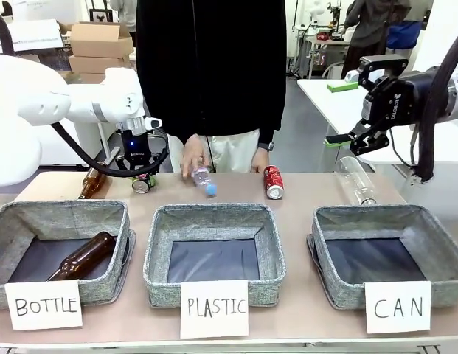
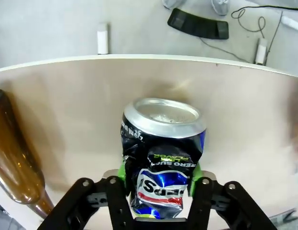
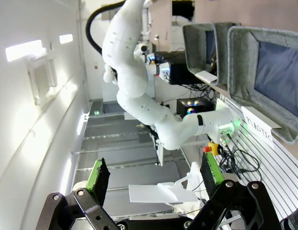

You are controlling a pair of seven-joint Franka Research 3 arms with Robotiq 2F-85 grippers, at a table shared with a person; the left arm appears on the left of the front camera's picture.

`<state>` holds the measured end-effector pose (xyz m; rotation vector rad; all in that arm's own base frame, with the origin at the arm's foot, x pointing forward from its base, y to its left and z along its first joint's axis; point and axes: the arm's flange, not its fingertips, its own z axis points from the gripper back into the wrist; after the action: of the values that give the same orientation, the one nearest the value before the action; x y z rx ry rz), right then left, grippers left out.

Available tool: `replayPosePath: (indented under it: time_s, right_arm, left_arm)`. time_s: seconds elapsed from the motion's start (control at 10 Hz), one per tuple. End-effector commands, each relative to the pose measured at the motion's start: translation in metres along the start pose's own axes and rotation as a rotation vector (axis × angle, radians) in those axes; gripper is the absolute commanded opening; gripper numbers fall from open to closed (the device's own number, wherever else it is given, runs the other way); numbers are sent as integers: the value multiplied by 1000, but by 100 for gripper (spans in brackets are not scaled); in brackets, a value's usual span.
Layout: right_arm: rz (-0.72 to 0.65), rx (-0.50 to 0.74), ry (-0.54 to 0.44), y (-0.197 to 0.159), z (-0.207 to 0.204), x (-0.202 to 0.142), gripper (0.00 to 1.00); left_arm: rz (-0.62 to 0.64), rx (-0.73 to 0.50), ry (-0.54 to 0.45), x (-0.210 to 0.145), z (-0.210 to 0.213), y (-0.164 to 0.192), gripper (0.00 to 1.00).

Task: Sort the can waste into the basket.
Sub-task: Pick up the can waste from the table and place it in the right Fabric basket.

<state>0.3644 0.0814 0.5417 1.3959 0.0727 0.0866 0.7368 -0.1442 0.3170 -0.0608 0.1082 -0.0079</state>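
Note:
A black can (image 1: 144, 183) with yellow-green print lies at the table's back left, and my left gripper (image 1: 139, 171) is shut on it from above. In the left wrist view this dented can (image 2: 163, 153) sits squeezed between the green pads, its silver end facing away. A red can (image 1: 273, 182) lies on its side behind the middle basket, to its right. The grey basket (image 1: 365, 212) carded "CAN" stands at the front right with a bare dark floor. My right gripper (image 1: 347, 137) hangs open high above the table's right side, and its green pads (image 3: 98, 172) hold nothing.
A person stands at the far side, with a hand (image 1: 192, 153) on a small clear bottle (image 1: 204, 179). A larger clear bottle (image 1: 355, 179) lies behind the CAN basket. One brown bottle (image 1: 92, 182) lies beside the black can, and another (image 1: 81, 257) is in the BOTTLE basket (image 1: 63, 210). The PLASTIC basket (image 1: 212, 212) stands in the middle.

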Motion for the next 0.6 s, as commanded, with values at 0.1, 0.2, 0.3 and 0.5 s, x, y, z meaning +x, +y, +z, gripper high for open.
replayPosePath:
  time_s: [0.1, 0.2, 0.3, 0.5]
  right_arm:
    - [21, 25, -4, 2, -2, 2, 100]
    - [21, 25, -4, 2, -2, 2, 100]
    - [21, 25, -4, 2, -2, 2, 100]
    - [21, 25, -4, 2, -2, 2, 100]
  left_arm:
    - [22, 10, -4, 6, 3, 1, 4]
    - [27, 10, -8, 6, 3, 1, 0]
    - [35, 5, -12, 5, 3, 1, 0]
    - [48, -7, -21, 5, 3, 1, 0]
